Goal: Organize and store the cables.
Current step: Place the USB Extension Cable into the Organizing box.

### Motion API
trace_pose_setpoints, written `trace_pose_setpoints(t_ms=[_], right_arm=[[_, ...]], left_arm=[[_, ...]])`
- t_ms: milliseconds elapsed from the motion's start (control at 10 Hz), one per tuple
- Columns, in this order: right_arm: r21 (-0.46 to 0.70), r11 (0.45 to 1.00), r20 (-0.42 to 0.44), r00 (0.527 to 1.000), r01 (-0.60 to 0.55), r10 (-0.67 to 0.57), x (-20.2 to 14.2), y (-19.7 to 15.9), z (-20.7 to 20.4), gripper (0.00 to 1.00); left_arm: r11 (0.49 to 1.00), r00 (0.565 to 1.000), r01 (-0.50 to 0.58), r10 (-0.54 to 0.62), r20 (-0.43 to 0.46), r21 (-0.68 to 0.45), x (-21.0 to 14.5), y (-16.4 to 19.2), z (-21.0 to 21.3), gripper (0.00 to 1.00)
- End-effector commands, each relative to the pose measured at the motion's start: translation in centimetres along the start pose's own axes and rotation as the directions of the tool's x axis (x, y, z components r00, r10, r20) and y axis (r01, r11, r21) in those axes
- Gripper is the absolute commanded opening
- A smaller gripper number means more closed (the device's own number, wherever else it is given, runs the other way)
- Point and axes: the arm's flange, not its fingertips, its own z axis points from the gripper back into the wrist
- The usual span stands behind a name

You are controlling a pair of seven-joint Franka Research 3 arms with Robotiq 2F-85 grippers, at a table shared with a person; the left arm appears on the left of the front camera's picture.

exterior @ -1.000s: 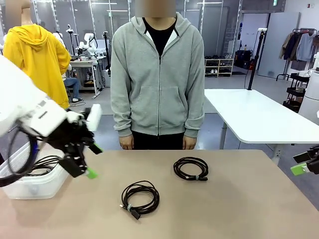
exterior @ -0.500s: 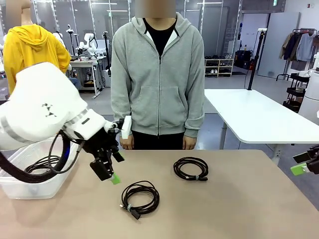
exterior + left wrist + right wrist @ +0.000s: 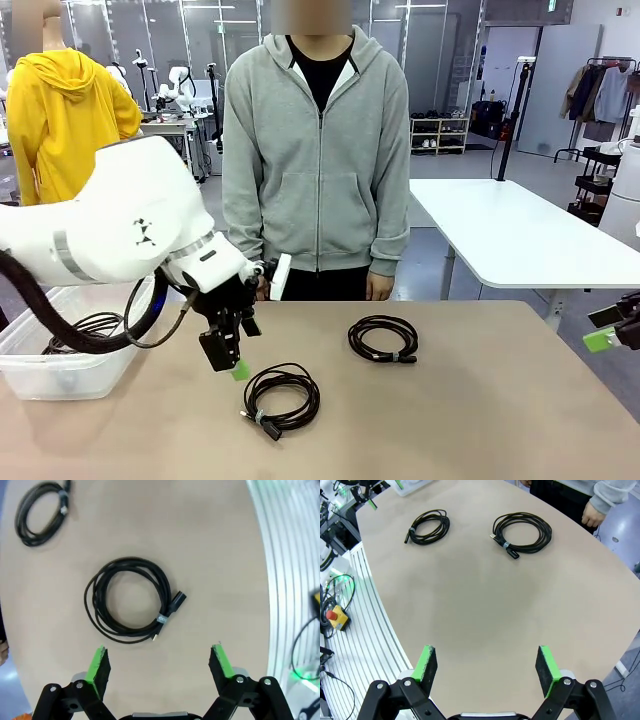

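Cables [image 3: 281, 399] lie coiled on the counter [image 3: 480, 420], the nearer just beside the left tool [image 3: 232, 360], seemingly released and empty.

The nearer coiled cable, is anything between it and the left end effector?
Nothing visible. The left end effector hangs open well above bare table, with the nearer coiled cable lying flat right ahead of its green pads.

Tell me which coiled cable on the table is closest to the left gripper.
The near cable, just beside the open left gripper. The far cable lies farther right, toward the person.
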Motion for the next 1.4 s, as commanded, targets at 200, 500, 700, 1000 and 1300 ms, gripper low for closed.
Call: trace_pose_setpoints(t_ms=[200,500,700,1000,1300], right_arm=[[0.006,1.000,-0.010,1.000,-0.010,0.010,-0.2,0.2,0.2,1.00],[0.006,1.000,-0.010,1.000,-0.010,0.010,-0.2,0.2,0.2,1.00],[0.006,1.000,-0.010,1.000,-0.010,0.010,-0.2,0.2,0.2,1.00],[0.006,1.000,-0.010,1.000,-0.010,0.010,-0.2,0.2,0.2,1.00],[0.006,1.000,-0.010,1.000,-0.010,0.010,-0.2,0.2,0.2,1.00]], left_arm=[[0.995,0.987,0.069,-0.078,-0.138,-0.070,0.8,1.0,-6.0,1.00],[0.989,0.983,0.114,-0.126,-0.136,-0.089,0.6,0.5,-8.5,1.00],[0.989,0.983,0.119,-0.130,-0.127,-0.091,0.4,0.4,-9.4,1.00],[0.992,0.983,0.108,-0.116,-0.143,-0.061,-0.1,0.5,-11.8,1.00],[0.994,0.982,0.103,-0.107,-0.154,-0.032,-0.9,0.6,-13.5,1.00]])
